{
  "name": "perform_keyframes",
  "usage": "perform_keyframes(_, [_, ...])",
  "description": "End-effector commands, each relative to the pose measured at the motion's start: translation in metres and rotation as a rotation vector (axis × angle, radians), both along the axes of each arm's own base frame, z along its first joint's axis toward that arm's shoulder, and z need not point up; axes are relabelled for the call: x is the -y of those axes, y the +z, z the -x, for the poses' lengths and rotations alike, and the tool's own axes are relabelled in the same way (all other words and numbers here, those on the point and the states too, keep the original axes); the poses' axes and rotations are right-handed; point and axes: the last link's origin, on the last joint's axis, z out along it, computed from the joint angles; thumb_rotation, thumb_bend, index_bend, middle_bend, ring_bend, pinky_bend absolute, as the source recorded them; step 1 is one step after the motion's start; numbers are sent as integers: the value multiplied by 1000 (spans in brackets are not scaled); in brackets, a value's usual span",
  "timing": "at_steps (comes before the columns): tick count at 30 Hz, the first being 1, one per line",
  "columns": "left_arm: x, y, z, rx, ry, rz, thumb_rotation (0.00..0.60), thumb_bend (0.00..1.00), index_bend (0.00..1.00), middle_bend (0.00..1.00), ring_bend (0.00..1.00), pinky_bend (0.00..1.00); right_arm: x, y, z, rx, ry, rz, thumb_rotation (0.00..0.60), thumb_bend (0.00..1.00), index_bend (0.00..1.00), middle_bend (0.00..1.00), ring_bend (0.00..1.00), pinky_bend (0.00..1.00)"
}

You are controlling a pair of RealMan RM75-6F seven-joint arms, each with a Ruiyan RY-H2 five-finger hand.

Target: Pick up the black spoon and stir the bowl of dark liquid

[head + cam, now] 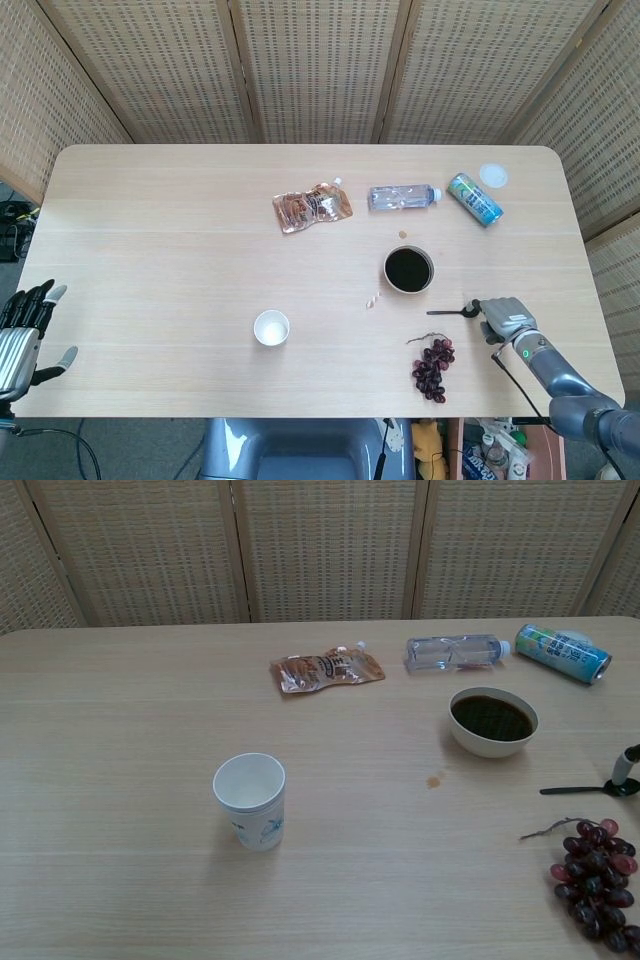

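Tabletop seen from the head and chest cameras. The black spoon (pixel 448 312) lies flat on the wooden table (pixel 180 230), just right of and nearer than the bowl of dark liquid (pixel 408 269), its handle pointing left and its bowl end at the right. The right hand (pixel 506 319) rests on the table at the spoon's right end; a fingertip (pixel 624 765) stands at the spoon's bowl end in the chest view, touching or just above it, and whether the hand actually grips the spoon cannot be told. The left hand (pixel 25 330) hangs at the table's near left edge, fingers spread and holding nothing.

Surroundings: a bunch of dark grapes (pixel 433 367) lies just nearer than the spoon, its stem reaching toward the handle. Between spoon and bowl the tabletop is bare wood. A small brown drip mark (pixel 435 780) sits to the bowl's near left. Beyond the bowl lie a clear plastic bottle (pixel 403 197) on its side, a drink can (pixel 474 198) on its side with a white lid (pixel 492 176) beside it, and a crumpled brown pouch (pixel 312 207). A white paper cup (pixel 271 327) stands upright well to the left. Woven screens (pixel 320 70) close the background.
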Motion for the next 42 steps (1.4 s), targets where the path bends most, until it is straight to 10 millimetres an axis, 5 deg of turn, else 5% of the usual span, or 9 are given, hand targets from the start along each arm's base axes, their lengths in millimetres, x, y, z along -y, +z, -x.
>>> perform_keyframes(1, [0, -1, 0, 0, 0, 3, 600, 313, 0, 0, 0, 0, 1, 1, 0, -4, 0, -1, 600, 840, 257, 960, 971, 980])
perform_keyframes(18, [-2, -3, -1, 4, -7, 10, 600, 313, 0, 0, 0, 0, -21, 6, 0, -4, -6, -3, 600, 840, 257, 960, 971, 979])
perform_keyframes(42, [-2, -5, -2, -2, 0, 17, 600, 313, 0, 0, 0, 0, -14, 3, 9, -24, -17, -6, 600, 840, 257, 961, 971, 980])
